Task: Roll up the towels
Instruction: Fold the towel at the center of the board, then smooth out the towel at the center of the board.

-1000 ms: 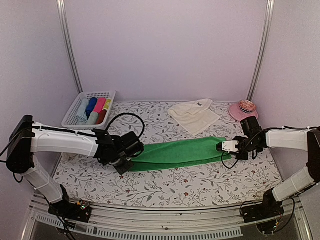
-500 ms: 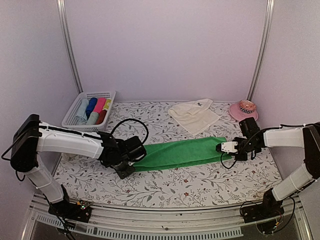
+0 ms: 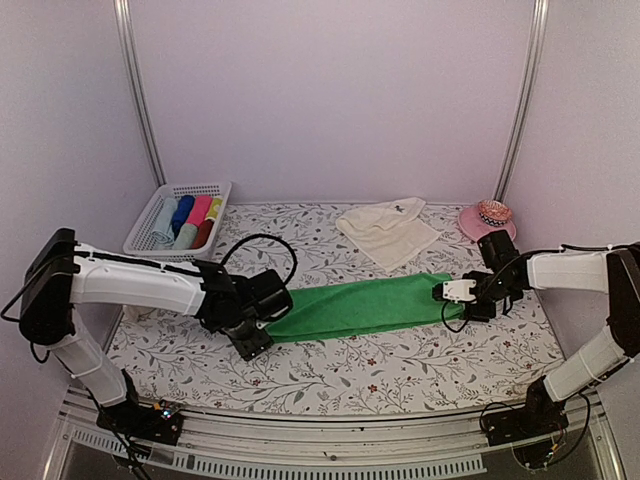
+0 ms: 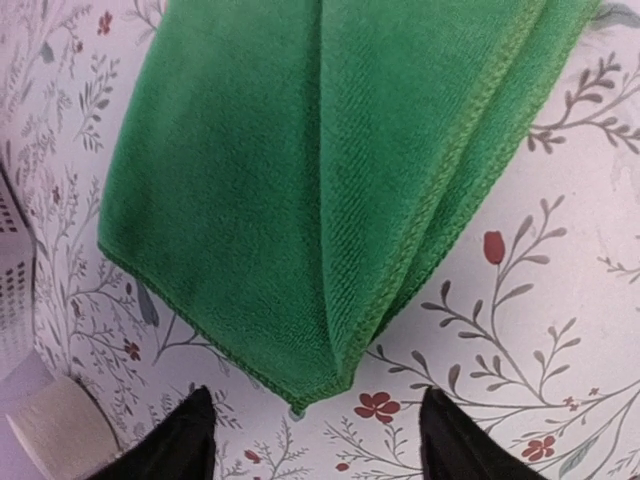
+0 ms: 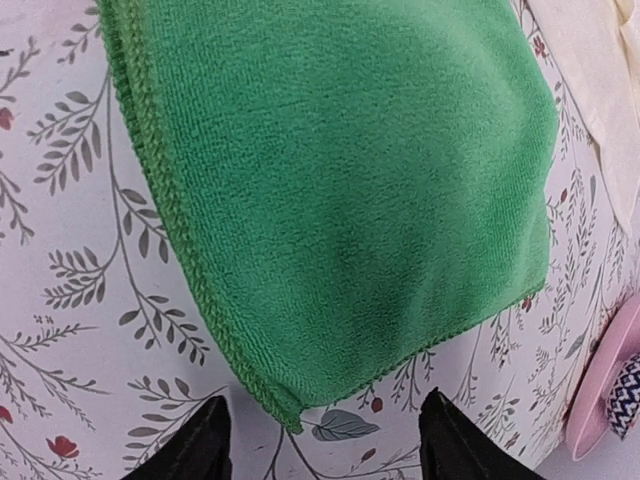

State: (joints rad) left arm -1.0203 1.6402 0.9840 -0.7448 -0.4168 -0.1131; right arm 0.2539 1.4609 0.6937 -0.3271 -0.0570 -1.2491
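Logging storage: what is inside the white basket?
The basket holds rolled cloths: blue, pink, red, yellow and two pale ones. Anything beneath them is covered.

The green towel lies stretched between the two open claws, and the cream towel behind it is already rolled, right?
No. The cream towel is unrolled, lying loose, as the top view shows. The green towel does lie stretched between the open left claw and right claw.

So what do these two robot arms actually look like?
Both the left arm and right arm are smooth white tubes joined by chunky black joints. Thin black cables loop off them. Each ends in two black pointed fingers; the right arm's tip carries a small white block.
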